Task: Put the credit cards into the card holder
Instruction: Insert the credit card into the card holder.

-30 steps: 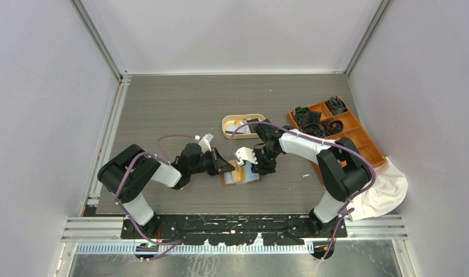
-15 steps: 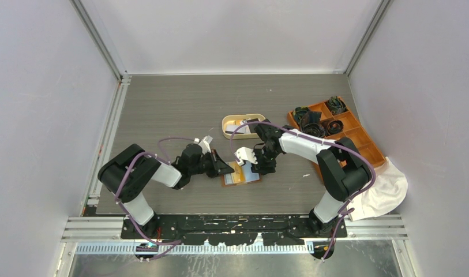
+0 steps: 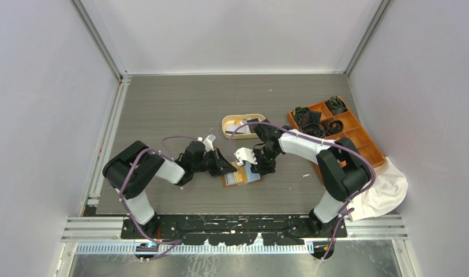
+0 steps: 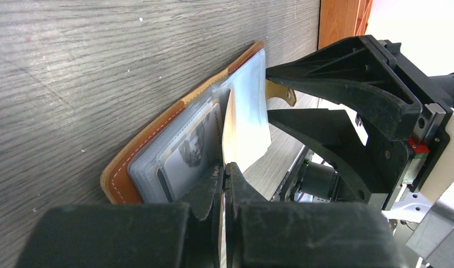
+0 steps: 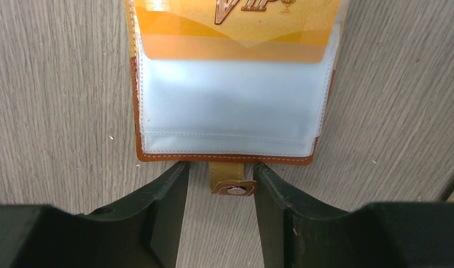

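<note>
The brown leather card holder [image 3: 244, 178] lies open on the table between both arms, its clear sleeves up. An orange "VIP" credit card [image 5: 235, 33] sits partly inside the top sleeve. My left gripper [image 4: 226, 177] is shut on that card's near edge [image 4: 228, 131], at the holder's left side [image 3: 225, 167]. A grey printed card [image 4: 191, 151] fills a lower sleeve. My right gripper [image 5: 220, 168] is open at the holder's right edge [image 3: 256, 168]. Its fingers [image 5: 168, 195] straddle the snap strap [image 5: 234, 188] without closing on it.
A cream oval tray [image 3: 225, 122] holding more cards stands just behind the holder. An orange compartmented box [image 3: 367, 151] with dark items is at the right, and a white cloth [image 3: 387, 190] lies beside it near the right arm's base.
My left gripper has edged right toward the holder with the orange card in it. The right gripper has stayed in place.
</note>
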